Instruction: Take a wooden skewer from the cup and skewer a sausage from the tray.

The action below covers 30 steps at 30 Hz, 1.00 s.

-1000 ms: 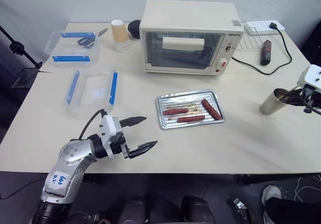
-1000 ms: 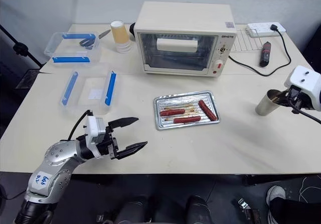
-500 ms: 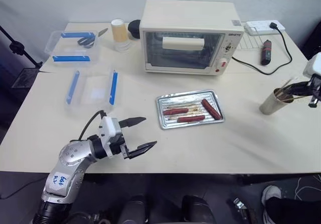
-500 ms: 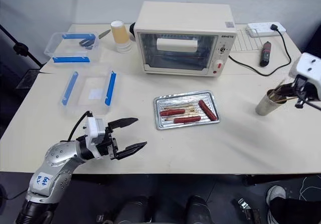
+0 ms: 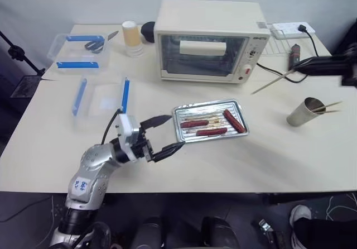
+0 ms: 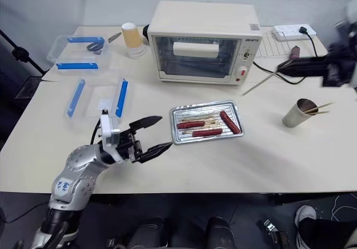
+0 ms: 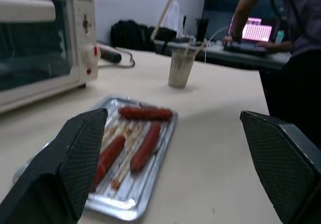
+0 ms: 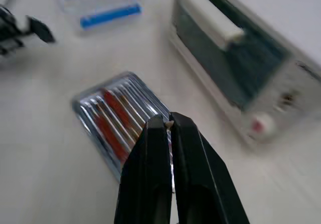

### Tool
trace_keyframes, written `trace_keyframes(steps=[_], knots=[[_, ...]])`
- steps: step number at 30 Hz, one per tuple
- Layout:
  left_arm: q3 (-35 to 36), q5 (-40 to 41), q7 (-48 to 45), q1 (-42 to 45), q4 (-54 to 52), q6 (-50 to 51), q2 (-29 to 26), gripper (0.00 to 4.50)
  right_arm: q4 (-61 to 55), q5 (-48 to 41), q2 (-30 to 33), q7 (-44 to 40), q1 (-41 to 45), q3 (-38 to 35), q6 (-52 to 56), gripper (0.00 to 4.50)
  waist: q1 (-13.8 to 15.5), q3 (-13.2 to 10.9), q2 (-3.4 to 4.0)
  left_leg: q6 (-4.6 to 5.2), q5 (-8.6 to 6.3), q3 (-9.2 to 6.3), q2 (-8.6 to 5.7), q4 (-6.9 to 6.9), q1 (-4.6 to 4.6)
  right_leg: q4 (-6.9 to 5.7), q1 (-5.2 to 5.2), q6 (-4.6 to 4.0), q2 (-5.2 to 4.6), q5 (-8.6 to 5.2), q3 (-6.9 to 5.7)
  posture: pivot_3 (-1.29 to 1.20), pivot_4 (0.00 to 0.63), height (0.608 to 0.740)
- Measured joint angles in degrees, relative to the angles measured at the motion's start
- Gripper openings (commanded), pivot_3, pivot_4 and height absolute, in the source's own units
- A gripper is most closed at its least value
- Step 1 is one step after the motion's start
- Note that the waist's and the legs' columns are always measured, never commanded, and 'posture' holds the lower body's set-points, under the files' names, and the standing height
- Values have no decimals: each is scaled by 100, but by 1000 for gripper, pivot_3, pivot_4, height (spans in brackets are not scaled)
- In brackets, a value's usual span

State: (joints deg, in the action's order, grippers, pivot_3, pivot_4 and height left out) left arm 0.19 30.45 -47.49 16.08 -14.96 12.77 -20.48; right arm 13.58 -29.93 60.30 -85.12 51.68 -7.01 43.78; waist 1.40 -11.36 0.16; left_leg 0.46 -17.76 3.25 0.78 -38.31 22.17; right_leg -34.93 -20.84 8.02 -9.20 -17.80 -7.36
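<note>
Where it meets the right end effector (image 6: 298, 66), the wooden skewer (image 6: 261, 83) blurs.

Even, soft overhead light; the table (image 5: 268, 159) glows pale, the right wrist view smeared with motion blur toward twelve o'clock

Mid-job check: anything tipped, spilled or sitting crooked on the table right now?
Nothing spilled. The cup stands upright, spare skewers sticking out sideways. The tray sits flat with three sausages. The right gripper holds one wooden skewer.

The right hand (image 6: 304, 66) is motion-blurred, its arm cut off at the picture's edge. The cup (image 6: 295, 113) hides the lower ends of its sticks.
</note>
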Motion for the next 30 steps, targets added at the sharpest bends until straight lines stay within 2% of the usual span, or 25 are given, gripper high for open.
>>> trace_keyframes(steps=[4,11,16,22,25,30], knots=[[-23,2,184,443,245,39,362,4500,-912,-989,-917,663,-603,-308,1006,21,39,0,0,5,2,-15,-19,-17,39,-7,-25,4,-4,2,-15,0,150,740],[-320,2,155,617,425,107,720,4500,-1714,-2401,-2257,2272,-751,-969,2001,21,12,0,-1,5,2,-25,-24,-43,60,-22,-39,4,0,3,-22,0,150,740],[-340,28,214,637,424,162,895,4500,-2003,-2739,-2511,2814,-1077,-973,2105,21,16,0,-1,6,2,-28,-25,-62,89,-39,-64,4,0,3,-21,0,150,740],[-339,170,274,704,385,287,939,4500,-2132,-2822,-2520,2967,-1291,-908,2054,21,-1,0,-1,7,1,-27,-24,-66,89,-45,-66,4,1,3,-19,0,150,740],[-338,193,275,700,358,346,929,3989,-2137,-2842,-2519,2978,-1353,-906,1994,0,5,0,-1,7,1,-27,-24,-66,89,-45,-66,4,1,3,-20,0,150,740],[-338,211,279,695,344,377,919,2499,-2137,-2856,-2519,3018,-1402,-901,1964,0,3,0,-1,8,1,-27,-23,-67,90,-45,-66,4,0,3,-20,0,150,740]])
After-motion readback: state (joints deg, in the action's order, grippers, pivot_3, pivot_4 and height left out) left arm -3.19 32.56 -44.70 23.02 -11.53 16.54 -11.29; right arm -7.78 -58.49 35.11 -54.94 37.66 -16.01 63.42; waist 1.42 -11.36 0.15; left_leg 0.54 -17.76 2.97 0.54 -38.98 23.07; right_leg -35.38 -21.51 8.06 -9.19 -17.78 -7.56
